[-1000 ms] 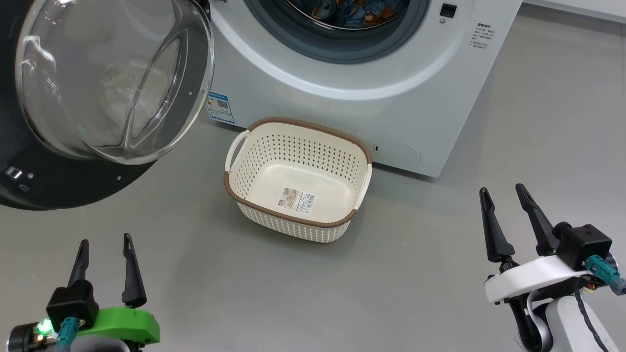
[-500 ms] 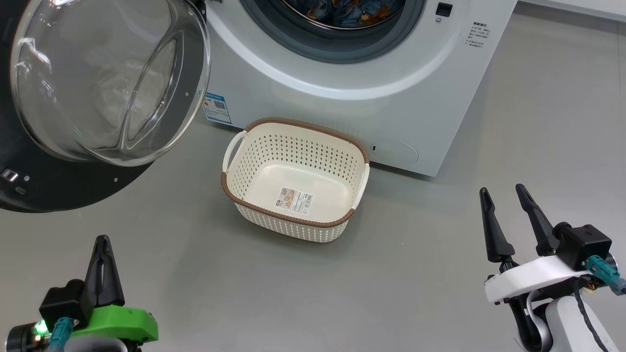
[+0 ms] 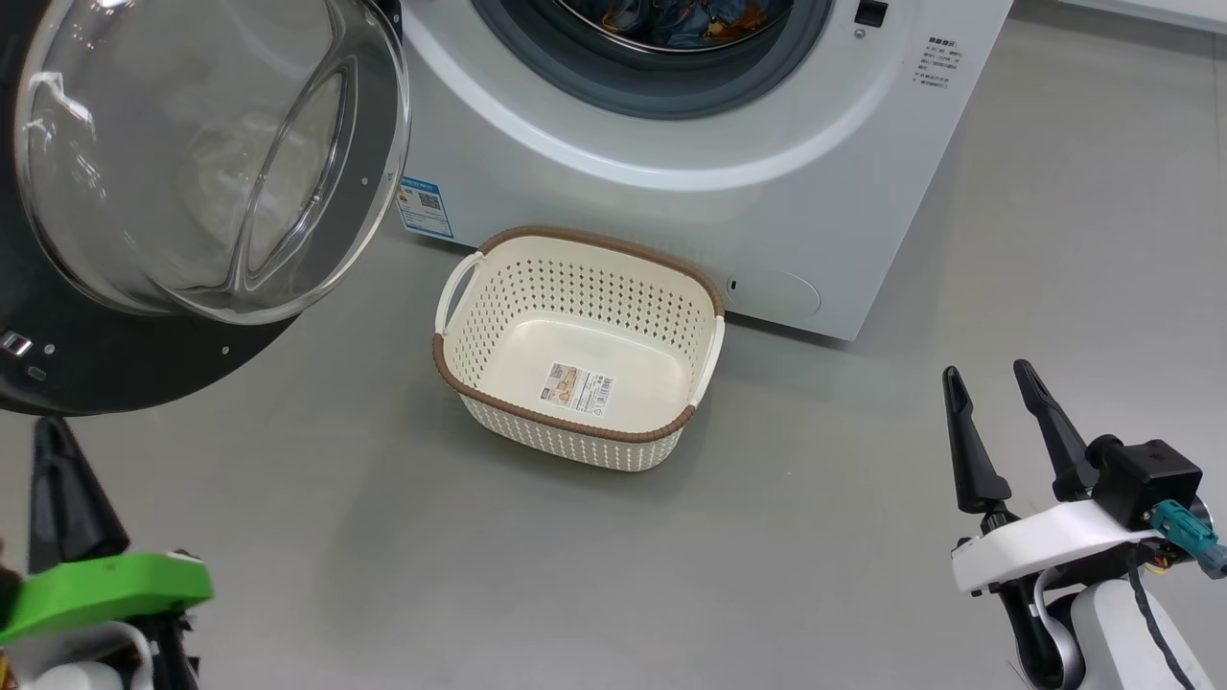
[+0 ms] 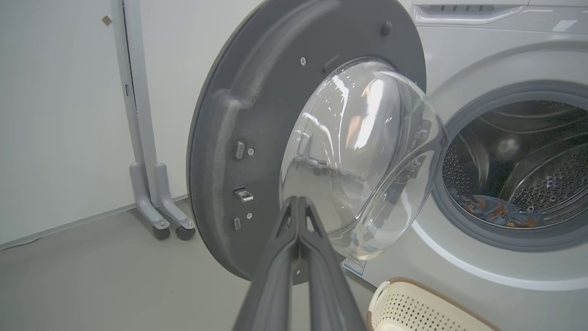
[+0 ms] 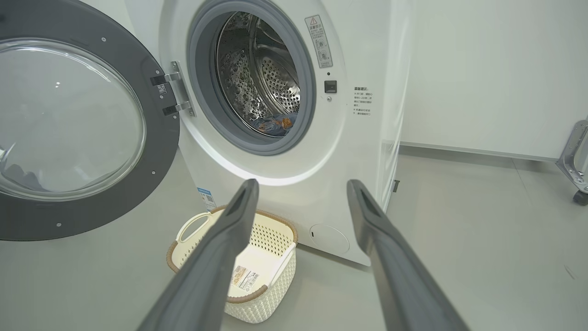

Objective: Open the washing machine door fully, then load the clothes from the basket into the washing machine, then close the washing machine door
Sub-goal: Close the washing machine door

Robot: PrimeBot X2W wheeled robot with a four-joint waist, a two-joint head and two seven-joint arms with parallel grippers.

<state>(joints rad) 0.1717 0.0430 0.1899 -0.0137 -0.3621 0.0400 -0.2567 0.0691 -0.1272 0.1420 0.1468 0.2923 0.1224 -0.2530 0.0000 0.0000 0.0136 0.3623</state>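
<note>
Left claw [image 3: 48, 441], pressed together at lower left, sat just under the door [image 3: 192, 172]. Right claw [image 3: 985, 371], spread at lower right, stood well right of the basket [image 3: 575, 427].

Label [image 3: 425, 207] on washing machine [image 3: 671, 206] and sticker [image 3: 579, 388] on basket [image 3: 575, 297] are unreadable.

- The washing machine door [image 3: 192, 163]: a clear, glossy glass bowl set in a matt dark grey ring that looks like plastic.
- The washing machine [image 3: 671, 192]: a smooth white shell with a soft gloss. Its drum [image 5: 275, 78] is shiny perforated steel, and the gasket [image 3: 661, 94] is matt grey and looks rubbery.
- The clothes [image 5: 274, 125], inside the washing machine: cloth with a slight sheen.
- The basket [image 3: 575, 446], in front of the washing machine: matt cream perforated plastic with a brown woven-look rim and a paper sticker [image 3: 579, 388].
- The floor [image 3: 863, 537]: smooth, dull grey.
</note>
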